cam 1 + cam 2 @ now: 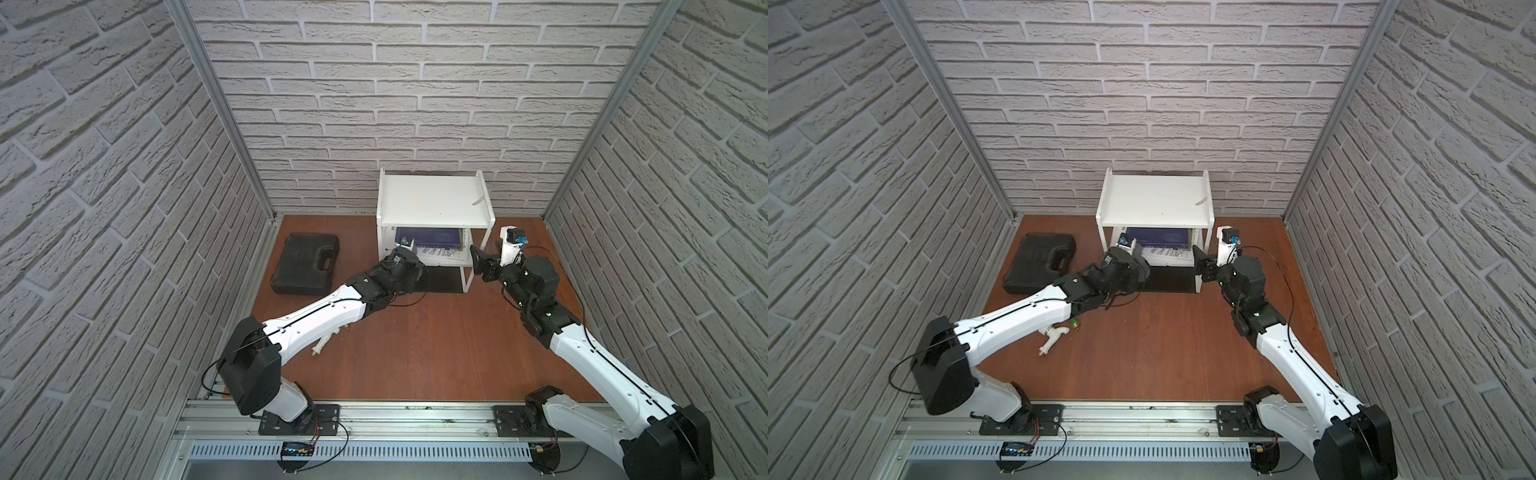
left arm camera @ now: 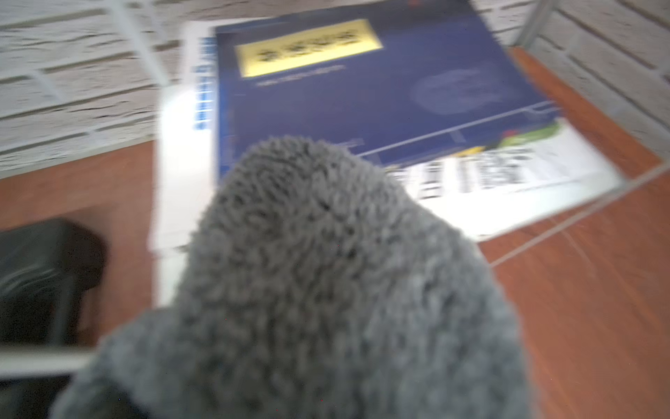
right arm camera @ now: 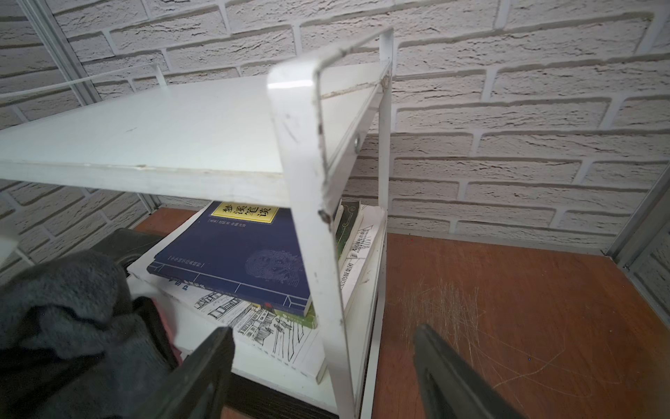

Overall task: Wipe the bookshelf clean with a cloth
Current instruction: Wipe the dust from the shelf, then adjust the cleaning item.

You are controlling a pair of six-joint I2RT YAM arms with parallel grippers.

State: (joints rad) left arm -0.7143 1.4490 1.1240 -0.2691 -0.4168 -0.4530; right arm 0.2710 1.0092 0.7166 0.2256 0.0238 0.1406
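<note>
Pinching the cloth (image 2: 308, 272) between them, left jaws face the bookshelf (image 1: 432, 199); right jaws gape empty.

Small white metal-frame bookshelf (image 1: 434, 199) with black base panel (image 1: 444, 279); fluffy dark grey microfibre cloth (image 2: 308, 290) with pink-red patch (image 3: 169, 326); flat navy book (image 3: 232, 261) with yellow label (image 3: 246, 212); red-brown wooden desk (image 1: 415, 345).

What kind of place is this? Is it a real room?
Probably a staged robot test booth, not a home: brick-pattern wall panels held by aluminium posts, left arm and right arm bolted to a metal rail, and a small bookshelf on a wood-look board.
</note>
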